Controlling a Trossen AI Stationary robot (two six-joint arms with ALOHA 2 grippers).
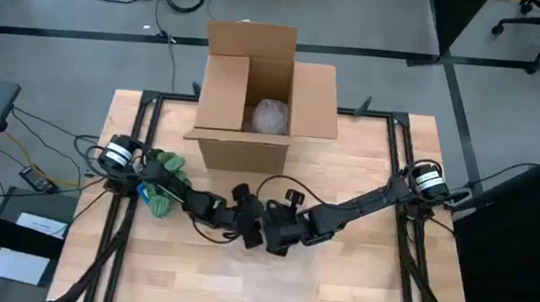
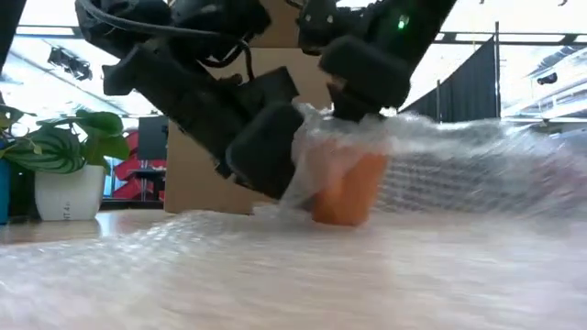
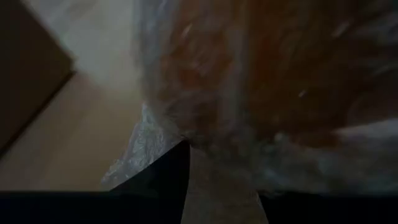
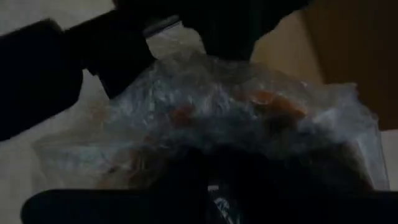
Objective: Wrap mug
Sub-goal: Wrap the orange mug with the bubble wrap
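An orange mug (image 2: 348, 192) stands on the table at its middle, draped in a sheet of clear bubble wrap (image 2: 449, 156) that spreads over the tabletop toward the near edge. Both grippers meet at the mug. My left gripper (image 1: 246, 221) is at the mug's left side and is shut on the wrap. My right gripper (image 1: 271, 234) comes down on the mug's top and is shut on the wrap there. The mug shows only through the wrap in both wrist views. My left gripper holds a flap of the bubble wrap (image 3: 146, 140) against the mug's left side, reaching in low from the table's left. Its own body hides the exact pinch. The wrap lies drawn over the mug, which stands on the table. My right gripper has the bubble wrap bunched over the mug's top (image 2: 353, 119), its fingers slanting down from above and the right. The fingers hide the pinch itself. The wrap falls loosely from there over the mug.
An open cardboard box (image 1: 255, 99) stands at the table's far middle with a wrapped bundle (image 1: 272, 117) inside. A potted plant (image 1: 162, 175) sits at the table's left beside the left arm. Free wood shows along the near edge and right.
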